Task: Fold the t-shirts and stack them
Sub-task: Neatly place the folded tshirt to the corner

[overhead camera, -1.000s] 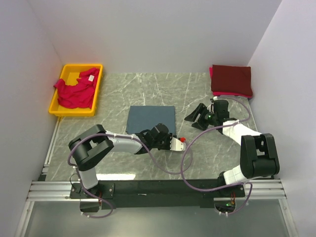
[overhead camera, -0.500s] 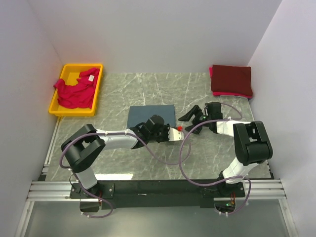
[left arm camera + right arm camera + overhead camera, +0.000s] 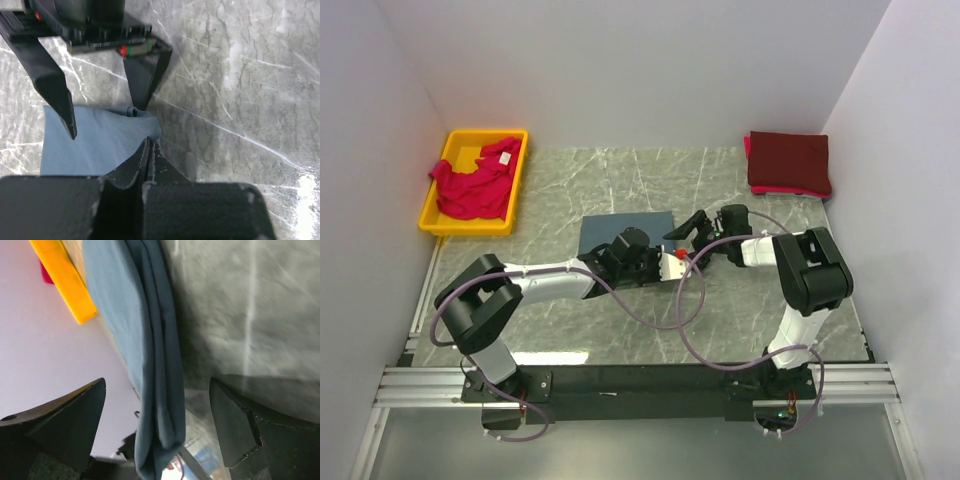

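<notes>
Near the middle of the table [image 3: 770,290] the blue-grey shirt [image 3: 620,232] lies folded into a flat rectangle, and both arms meet at its near right corner. The left claw [image 3: 150,147] has its fingers pressed together, and the left wrist view shows the cloth corner running right into the tips, so it looks pinched there. From above, that claw [image 3: 668,262] is raised a little at the shirt's edge. I'd guess it holds the corner so the layers stay put and the bundle can be lifted without falling open.

Facing it, the right claw [image 3: 682,232] is spread wide with nothing in it. In its own wrist view the fingers straddle the thick folded edge of the shirt [image 3: 150,340], one on each side and neither touching. That suggests it is lined up to take the same edge, so the two arms can carry the shirt together.

At the far right corner the maroon shirt [image 3: 788,160] lies folded, with a brighter red edge showing under it. That looks like the stack the blue-grey shirt is meant for. The pinkish-red shirt [image 3: 470,185] lies crumpled in the yellow bin [image 3: 485,133] at the far left, not yet folded.

The risk I see is the right claw closing on only the top layers, so the fold would slip on the way over.
</notes>
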Controlling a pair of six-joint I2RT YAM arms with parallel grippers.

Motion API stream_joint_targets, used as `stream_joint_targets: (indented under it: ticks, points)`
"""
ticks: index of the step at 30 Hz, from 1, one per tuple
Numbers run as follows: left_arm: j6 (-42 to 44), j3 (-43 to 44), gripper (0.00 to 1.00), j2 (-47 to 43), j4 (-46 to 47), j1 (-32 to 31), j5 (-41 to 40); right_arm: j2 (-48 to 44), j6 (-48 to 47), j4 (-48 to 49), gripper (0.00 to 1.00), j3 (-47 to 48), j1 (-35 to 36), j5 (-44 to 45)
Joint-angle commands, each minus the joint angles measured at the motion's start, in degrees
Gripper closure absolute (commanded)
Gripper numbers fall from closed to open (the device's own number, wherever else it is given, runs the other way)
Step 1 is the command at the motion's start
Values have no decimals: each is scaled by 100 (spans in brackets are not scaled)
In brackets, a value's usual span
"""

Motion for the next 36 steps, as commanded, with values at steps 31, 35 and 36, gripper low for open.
stream_joint_targets:
  ticks: [31, 35, 36]
  points:
    - [-233, 146, 99, -353, 174, 132, 526, 1363, 747, 158, 44, 1061, 447, 1607]
    - [-250, 137, 99, -326, 218, 149, 535, 1416, 712, 132, 53, 1149, 447, 1598]
    - [-268, 172, 99, -309, 209, 141, 527, 1407, 669, 123, 62, 1175, 447, 1590]
